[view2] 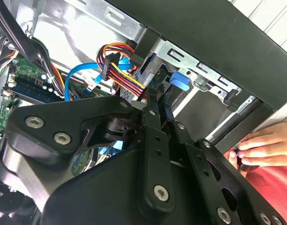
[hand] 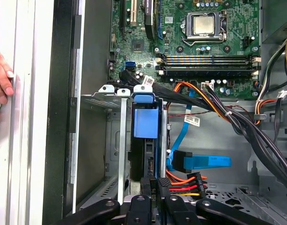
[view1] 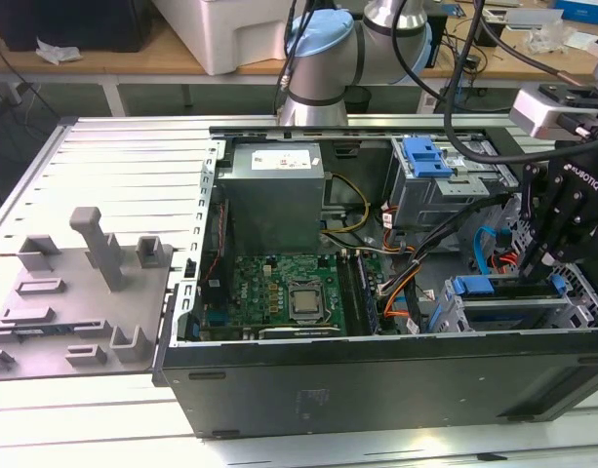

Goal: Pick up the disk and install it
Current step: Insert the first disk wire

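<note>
Gripper (hand: 156, 182) fingers shut on the disk, tips at its end. Disk stands on edge in metal cage (hand: 121, 140) slot, thin walls tight each side. Cables (hand: 246, 133) just beside, flat green motherboard (hand: 204, 42) beyond.

We see a ribbed metal table (view1: 123, 146) stretching from the pincer (view1: 544, 265) toward the exterior view's left, with a grey moulded tray (view1: 84, 312) lying on it. Beyond the pincer runs a wooden bench (view1: 123, 57) on pale legs, bearing a white box (view1: 230, 34) and a dark box (view1: 74, 19). The light is even and bright.
</note>
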Action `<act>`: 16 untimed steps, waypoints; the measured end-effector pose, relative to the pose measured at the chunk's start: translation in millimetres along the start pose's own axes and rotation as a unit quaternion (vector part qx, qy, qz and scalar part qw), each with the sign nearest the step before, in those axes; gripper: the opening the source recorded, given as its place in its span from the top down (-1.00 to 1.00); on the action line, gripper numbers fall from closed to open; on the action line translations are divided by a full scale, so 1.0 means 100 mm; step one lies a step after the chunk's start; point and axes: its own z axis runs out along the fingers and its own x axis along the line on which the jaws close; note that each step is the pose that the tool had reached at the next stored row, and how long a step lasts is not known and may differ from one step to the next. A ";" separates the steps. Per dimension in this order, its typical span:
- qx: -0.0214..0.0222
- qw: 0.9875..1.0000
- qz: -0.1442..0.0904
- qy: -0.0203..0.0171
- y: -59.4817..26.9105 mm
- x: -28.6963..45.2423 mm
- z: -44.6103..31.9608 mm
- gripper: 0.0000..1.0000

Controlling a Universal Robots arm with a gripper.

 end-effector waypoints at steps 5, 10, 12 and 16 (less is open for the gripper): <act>0.000 1.000 0.000 0.000 0.000 0.000 0.002 0.65; 0.000 1.000 0.000 0.000 0.003 -0.001 0.001 0.65; 0.000 1.000 0.000 0.000 0.005 0.001 -0.015 0.65; 0.000 1.000 0.000 0.001 0.005 0.000 -0.018 0.65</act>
